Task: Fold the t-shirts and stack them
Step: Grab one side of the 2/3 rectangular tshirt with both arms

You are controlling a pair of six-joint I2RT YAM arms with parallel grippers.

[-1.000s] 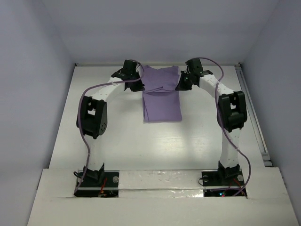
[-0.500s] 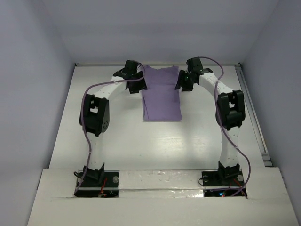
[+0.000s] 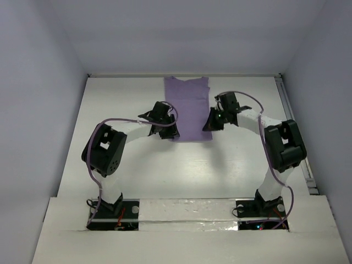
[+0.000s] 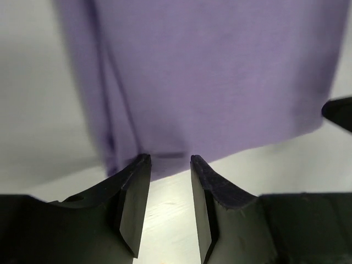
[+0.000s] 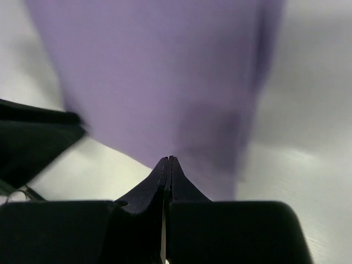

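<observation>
One plain lavender-purple thin-fabric t-shirt [image 3: 188,107] lies just ahead of your released left end effector [image 4: 168,159]. Your right end effector [image 5: 169,159] is clenched, empty, over its near edge.

A robotics lab test cell, to judge by the bare white table [image 3: 137,176] boxed in by plain pale walls [image 3: 181,38] at 9, 12 and 3 o'clock, with the left arm [image 3: 104,154] and right arm [image 3: 283,148] bolted at its 6 o'clock edge.

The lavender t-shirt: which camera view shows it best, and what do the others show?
Top external: nearly the whole t-shirt appears, a long folded strip. The left wrist view shows only its near hem and one folded side edge; the right wrist view, a blurred patch.
</observation>
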